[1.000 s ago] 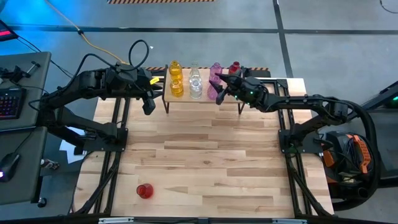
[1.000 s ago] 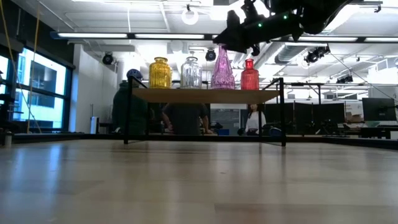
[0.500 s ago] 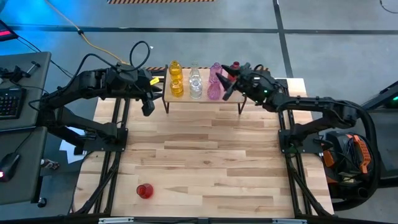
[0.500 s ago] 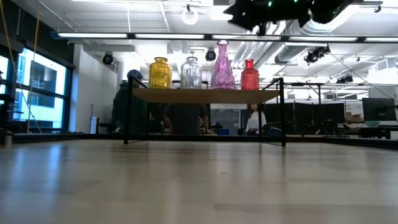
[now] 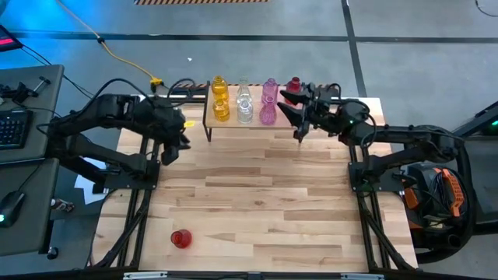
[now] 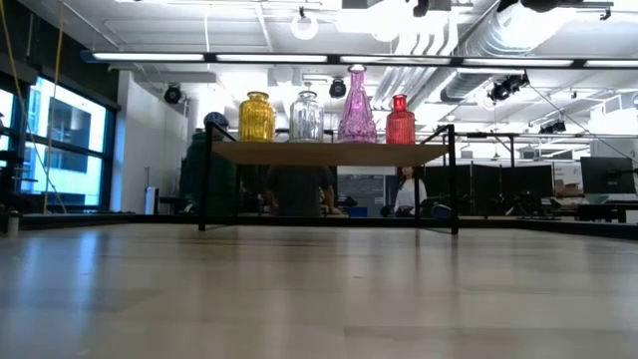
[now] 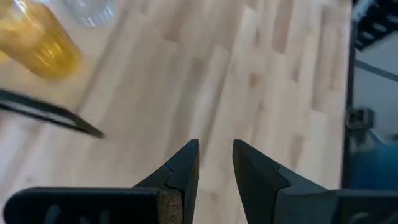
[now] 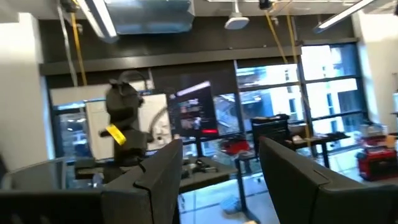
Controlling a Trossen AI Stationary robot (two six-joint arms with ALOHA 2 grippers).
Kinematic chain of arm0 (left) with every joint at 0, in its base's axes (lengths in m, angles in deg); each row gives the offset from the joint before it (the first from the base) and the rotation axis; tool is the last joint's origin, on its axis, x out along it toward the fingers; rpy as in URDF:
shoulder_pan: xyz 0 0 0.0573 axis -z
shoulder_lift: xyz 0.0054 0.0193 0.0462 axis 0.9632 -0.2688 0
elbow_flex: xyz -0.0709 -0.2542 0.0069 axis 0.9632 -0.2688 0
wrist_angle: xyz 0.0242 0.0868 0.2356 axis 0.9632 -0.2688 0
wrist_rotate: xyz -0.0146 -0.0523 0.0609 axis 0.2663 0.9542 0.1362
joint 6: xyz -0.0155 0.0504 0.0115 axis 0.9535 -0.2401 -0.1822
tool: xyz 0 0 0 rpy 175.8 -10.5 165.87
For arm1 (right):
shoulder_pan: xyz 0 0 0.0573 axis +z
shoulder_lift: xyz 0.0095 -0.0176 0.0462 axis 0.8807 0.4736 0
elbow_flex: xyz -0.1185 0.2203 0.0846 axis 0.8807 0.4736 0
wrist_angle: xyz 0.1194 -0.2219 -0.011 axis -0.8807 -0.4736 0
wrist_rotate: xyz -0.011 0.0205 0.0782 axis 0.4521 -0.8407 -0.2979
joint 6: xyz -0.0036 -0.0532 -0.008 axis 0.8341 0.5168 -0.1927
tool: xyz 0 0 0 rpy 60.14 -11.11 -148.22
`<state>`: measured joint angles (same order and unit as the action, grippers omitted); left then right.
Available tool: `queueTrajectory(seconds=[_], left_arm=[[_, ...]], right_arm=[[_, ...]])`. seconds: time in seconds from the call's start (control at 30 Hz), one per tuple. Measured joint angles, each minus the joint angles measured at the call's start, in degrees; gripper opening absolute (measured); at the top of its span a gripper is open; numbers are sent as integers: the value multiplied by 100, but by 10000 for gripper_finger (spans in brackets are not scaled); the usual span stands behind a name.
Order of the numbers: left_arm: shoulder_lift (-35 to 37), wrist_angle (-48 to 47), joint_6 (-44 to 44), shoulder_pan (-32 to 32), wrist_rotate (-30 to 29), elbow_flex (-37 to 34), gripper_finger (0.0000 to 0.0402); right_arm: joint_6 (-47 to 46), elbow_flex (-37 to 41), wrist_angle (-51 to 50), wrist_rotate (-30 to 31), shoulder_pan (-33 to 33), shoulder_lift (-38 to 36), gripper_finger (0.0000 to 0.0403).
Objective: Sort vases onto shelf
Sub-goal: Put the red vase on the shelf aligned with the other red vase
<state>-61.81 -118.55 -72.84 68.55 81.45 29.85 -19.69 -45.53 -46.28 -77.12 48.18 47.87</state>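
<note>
The shelf (image 5: 253, 124) stands at the table's far edge with several vases upright on it: yellow (image 5: 221, 107), clear (image 5: 245, 107), pink (image 5: 268, 113) and red (image 5: 294, 84). The low view shows them in a row: yellow (image 6: 256, 117), clear (image 6: 306, 117), pink (image 6: 357, 105), red (image 6: 400, 120). Another red vase (image 5: 180, 238) stands on its base near the table's front left. My left gripper (image 5: 166, 154) (image 7: 216, 149) hangs left of the shelf, pointing down at bare wood, narrowly open and empty. My right gripper (image 5: 296, 117) (image 8: 221, 152) hovers over the shelf's right end, tipped upward, open and empty.
The left wrist view catches the yellow vase (image 7: 40, 43), the clear vase (image 7: 93, 12) and the shelf's black frame (image 7: 56, 115). A desk with a keyboard (image 5: 15, 128) lies beyond the table's left edge. Wide bare tabletop (image 5: 264, 210) stretches between the shelf and the front edge.
My right gripper has risen and drawn back from the pink vase toward the table's right edge, tipping its fingers upward; it leaves the low view almost entirely. My left gripper has gone toward the near and left edges and tipped further downward. The vases have stayed put.
</note>
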Motion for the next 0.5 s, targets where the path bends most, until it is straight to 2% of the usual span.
queueTrajectory(seconds=[0.2,0.5], left_arm=[[238,-80,496,471,212,-242,90],[439,-95,1246,1319,424,-893,90]], right_arm=[[0,0,4,34,574,-14,197],[44,0,-8,850,1396,-14,197]])
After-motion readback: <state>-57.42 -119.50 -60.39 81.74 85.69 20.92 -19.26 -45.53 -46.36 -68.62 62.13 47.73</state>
